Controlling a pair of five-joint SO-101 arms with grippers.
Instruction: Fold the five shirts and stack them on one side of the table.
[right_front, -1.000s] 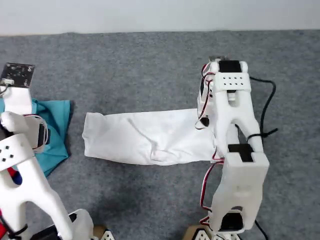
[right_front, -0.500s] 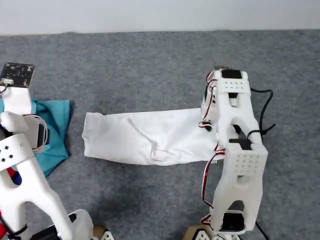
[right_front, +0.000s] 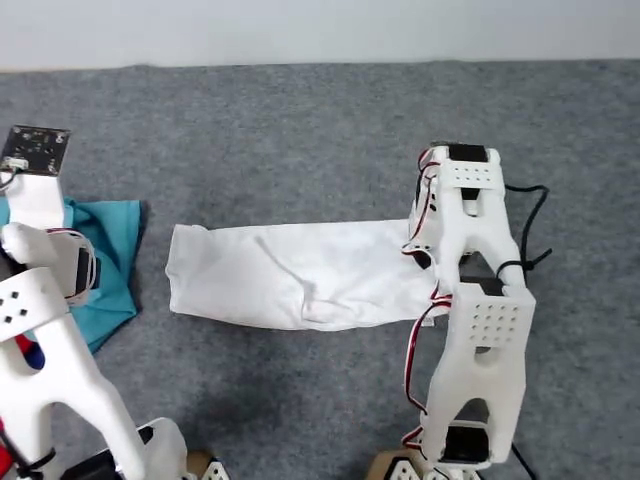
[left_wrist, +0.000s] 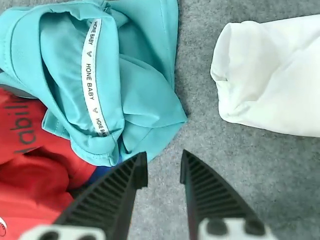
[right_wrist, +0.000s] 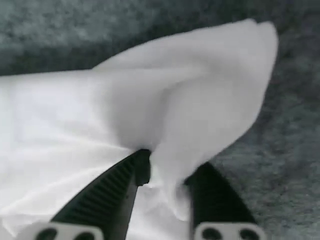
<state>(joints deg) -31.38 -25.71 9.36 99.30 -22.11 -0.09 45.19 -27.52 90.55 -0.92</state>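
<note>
White shirt: the white shirt (right_front: 290, 275) lies in the middle of the grey table (right_front: 300, 130), folded into one long strip.
Long way: from above, the strip runs from 9 o'clock to 3 o'clock.
Right gripper: the right gripper (right_wrist: 167, 172) is at the 3 o'clock end of the strip. It is pinching a bump of the white cloth.
Way from gripper: the rest of the strip stretches off toward 9 o'clock.
Left gripper: the left gripper (left_wrist: 161, 167) hangs over the pile at the 9 o'clock side. Its fingers are a little apart, with nothing in between.
Pile: a teal shirt (left_wrist: 130, 75) lies partly on a red shirt (left_wrist: 30, 170). The pile is near the strip's 9 o'clock end, with a gap between them.
Nearer arm: the right arm has the 3 o'clock end. The left arm is closer to the 9 o'clock end.
Next move: I think the held end needs to go toward 9 o'clock, to fold the strip in half.
</note>
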